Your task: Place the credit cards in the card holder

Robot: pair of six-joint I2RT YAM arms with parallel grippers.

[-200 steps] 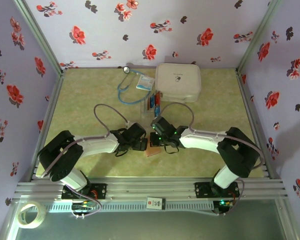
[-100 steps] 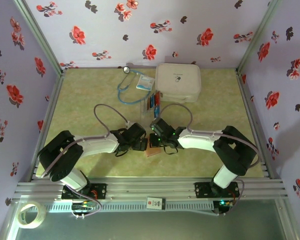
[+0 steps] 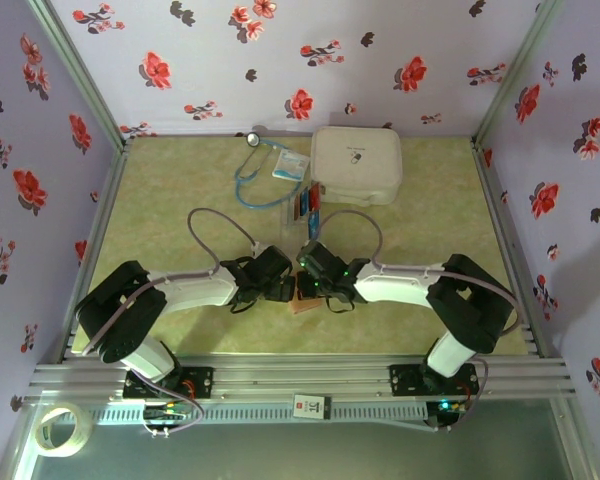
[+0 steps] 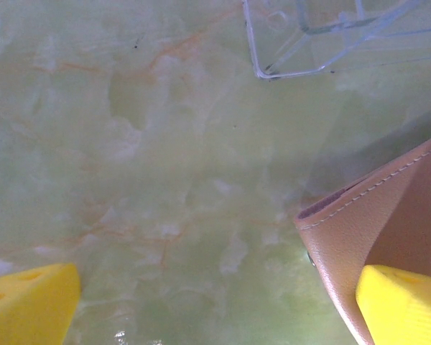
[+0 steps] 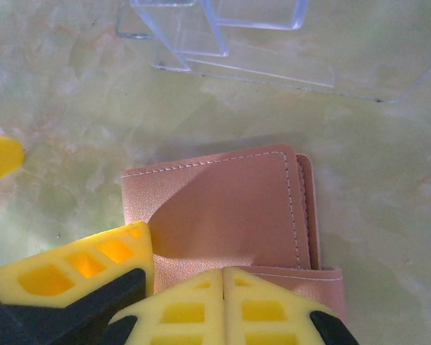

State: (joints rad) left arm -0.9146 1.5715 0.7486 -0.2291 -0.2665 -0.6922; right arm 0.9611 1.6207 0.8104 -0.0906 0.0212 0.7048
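The tan-brown card holder (image 3: pixel 302 298) lies flat on the green table between the two arms, and it is folded (image 5: pixel 223 208). My right gripper (image 5: pixel 223 287) is shut, with its joined tips over the holder's near edge and nothing seen between them. My left gripper (image 4: pixel 215 305) is open. One of its yellow fingers (image 4: pixel 402 305) rests over the holder's corner (image 4: pixel 388 223), and the other finger (image 4: pixel 29 302) is over bare table. The credit cards (image 3: pixel 307 205), red and blue, stand upright in a clear plastic tray (image 3: pixel 302 215) farther back.
The corners of the clear tray (image 4: pixel 323 36) (image 5: pixel 201 29) are just beyond the holder. A large white case (image 3: pixel 355 165), a blue stethoscope (image 3: pixel 258 170) and a white-and-blue packet (image 3: pixel 290 167) lie at the back. A tape roll (image 3: pixel 60 428) sits outside the frame rail.
The right arm has shifted slightly left, closer over the card holder, with its gripper still shut. The left arm has stayed where it was, still open.
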